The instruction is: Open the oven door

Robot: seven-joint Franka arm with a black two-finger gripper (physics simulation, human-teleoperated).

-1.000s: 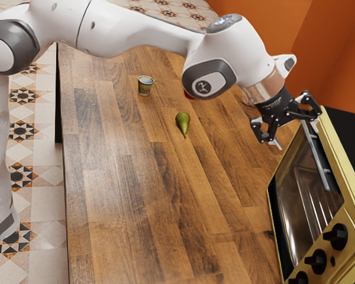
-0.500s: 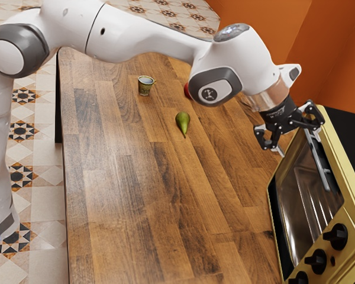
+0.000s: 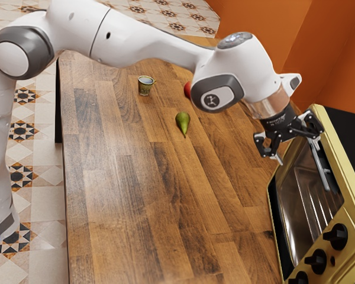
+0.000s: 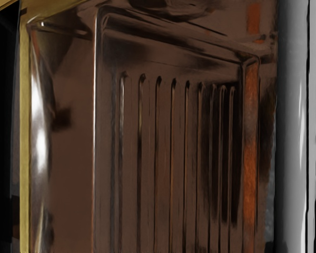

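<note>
My fingers [image 3: 277, 158] stood spread, empty, before the oven door [image 3: 305, 207] — its handle [image 4: 292, 126] lay toward one finger's side, long axis crosswise to their gap — likely wanting a sideways shift.

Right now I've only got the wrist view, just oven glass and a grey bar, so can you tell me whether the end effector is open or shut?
Observer: Open. In the exterior view the end effector has its fingers spread well apart.
Operator: Okay, and which end of that bar am I near?
Observer: You're by the end of the handle farther from the black knobs.
</note>
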